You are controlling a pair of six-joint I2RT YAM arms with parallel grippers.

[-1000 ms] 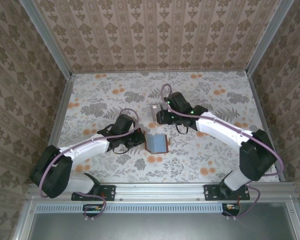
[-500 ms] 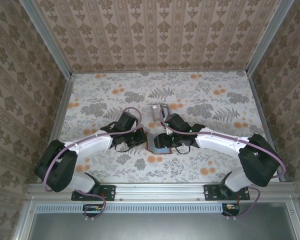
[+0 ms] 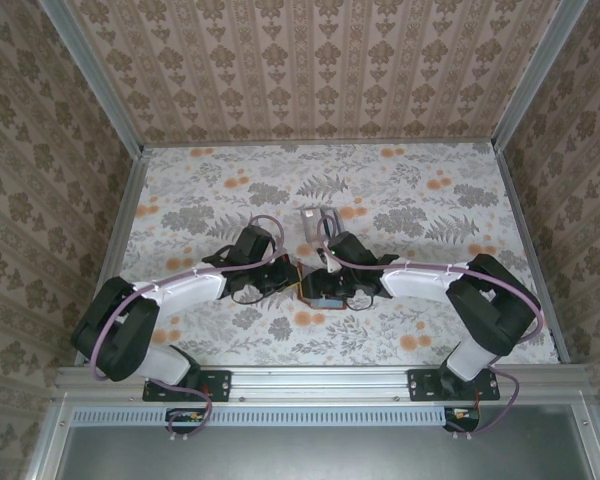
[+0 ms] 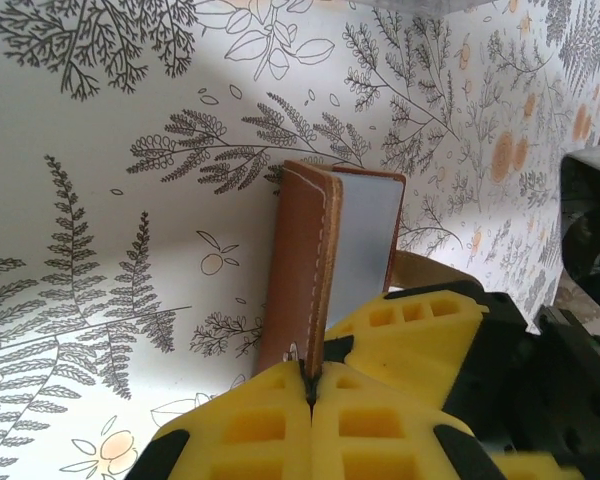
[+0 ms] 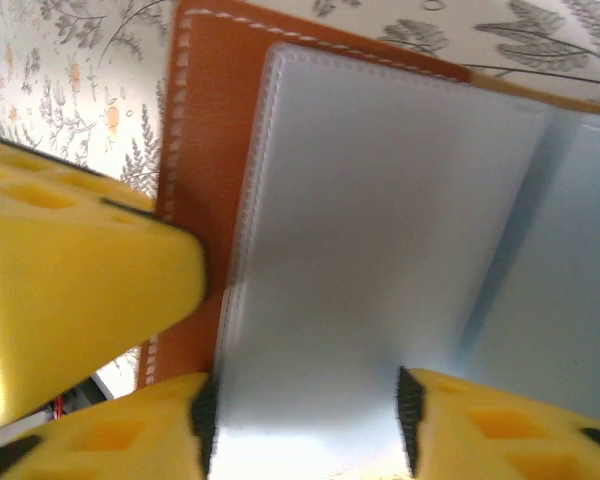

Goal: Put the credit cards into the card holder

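Observation:
The reddish-brown card holder (image 3: 304,286) lies open between the two arms, its leather cover (image 4: 298,260) seen edge-on. My left gripper (image 4: 310,375) is shut on the near edge of that cover (image 5: 195,150). My right gripper (image 5: 305,410) hangs right over the holder's pale blue inner pocket. Its pads are apart with no credit card between them, only the pocket showing there. From above, the right gripper (image 3: 326,290) covers most of the holder.
A clear plastic tray (image 3: 318,218) stands just behind the holder. A yellow finger (image 5: 75,270) of the left gripper sits close beside the right gripper. The patterned walls close in the table (image 3: 200,190) on three sides.
The right gripper has swung from the clear tray down and forward onto the open card holder. The left gripper has kept its grip and shifted slightly right.

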